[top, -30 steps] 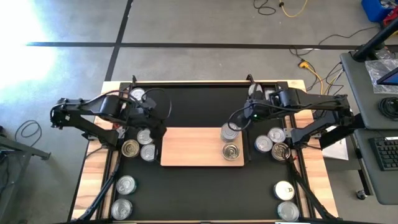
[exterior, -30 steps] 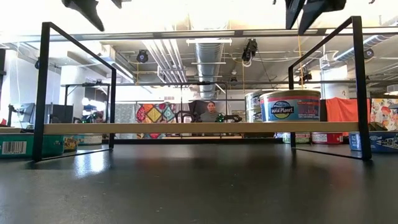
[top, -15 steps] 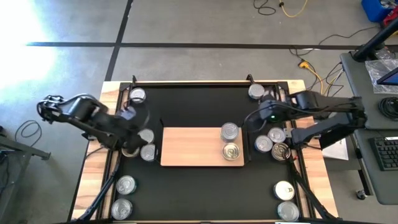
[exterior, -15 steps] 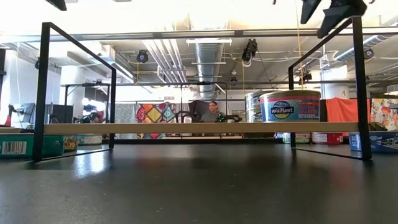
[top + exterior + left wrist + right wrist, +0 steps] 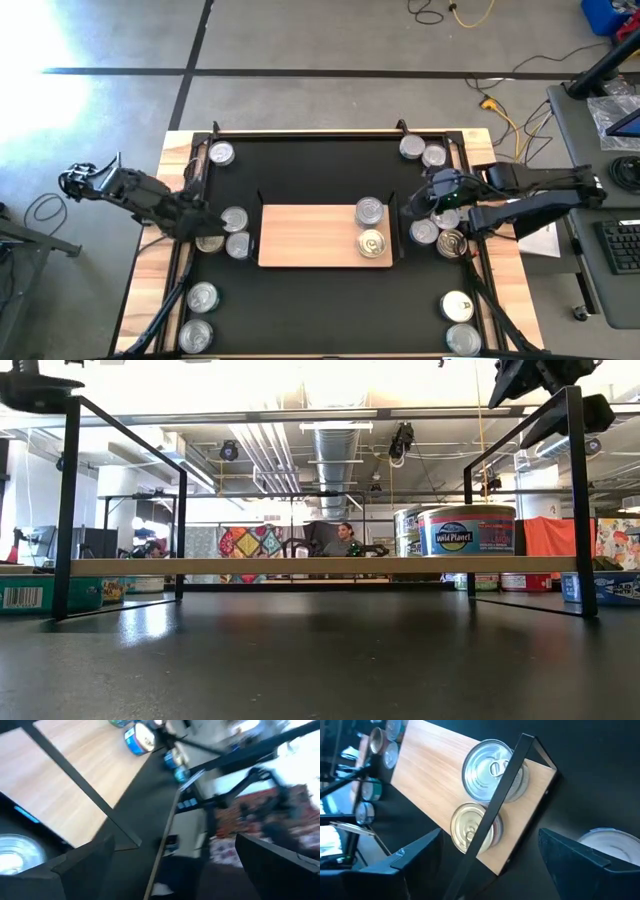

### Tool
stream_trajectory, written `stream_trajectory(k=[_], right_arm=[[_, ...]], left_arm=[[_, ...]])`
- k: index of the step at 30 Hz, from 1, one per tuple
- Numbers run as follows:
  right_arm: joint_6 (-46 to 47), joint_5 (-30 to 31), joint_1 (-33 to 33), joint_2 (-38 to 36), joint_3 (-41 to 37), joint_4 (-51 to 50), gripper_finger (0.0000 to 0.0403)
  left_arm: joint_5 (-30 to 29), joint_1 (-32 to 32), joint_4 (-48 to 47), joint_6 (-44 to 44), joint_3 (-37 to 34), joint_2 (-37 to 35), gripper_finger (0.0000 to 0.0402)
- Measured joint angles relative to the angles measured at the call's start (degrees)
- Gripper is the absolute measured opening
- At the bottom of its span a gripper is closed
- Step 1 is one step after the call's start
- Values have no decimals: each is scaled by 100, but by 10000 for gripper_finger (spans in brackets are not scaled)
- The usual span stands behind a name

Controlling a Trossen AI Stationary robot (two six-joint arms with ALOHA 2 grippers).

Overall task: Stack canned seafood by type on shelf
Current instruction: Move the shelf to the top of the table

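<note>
With two tins already on the shelf [image 5: 310, 235], a silver-topped can [image 5: 369, 211] and a gold-topped can [image 5: 372, 243] at its right end, I've got the right gripper [image 5: 412, 205] just off that end, jaws apart and empty. Left gripper [image 5: 203, 214] hangs by the left cluster of cans [image 5: 232, 231] on the counter [image 5: 320, 300], jaws wide, nothing in them. My read: next pick comes from the loose tins [image 5: 437, 228] beside the right arm. I'd match lid colour first, come straight down, and clear the black frame end [image 5: 497, 812] on the way in.
</note>
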Motion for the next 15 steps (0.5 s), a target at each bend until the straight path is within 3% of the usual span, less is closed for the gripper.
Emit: stream_trajectory(k=[7,12,15], right_arm=[[-42,-149,0,-161,-66,-10,353],[-81,-196,0,-271,-147,-66,364],[-82,-525,-2,-311,-329,-21,365]], left_arm=[[-83,-1,225,-841,-1117,-1068,398],[-31,-1,846,-1009,-1751,-1504,398],[-31,1,1073,-1010,-2020,-1602,398]])
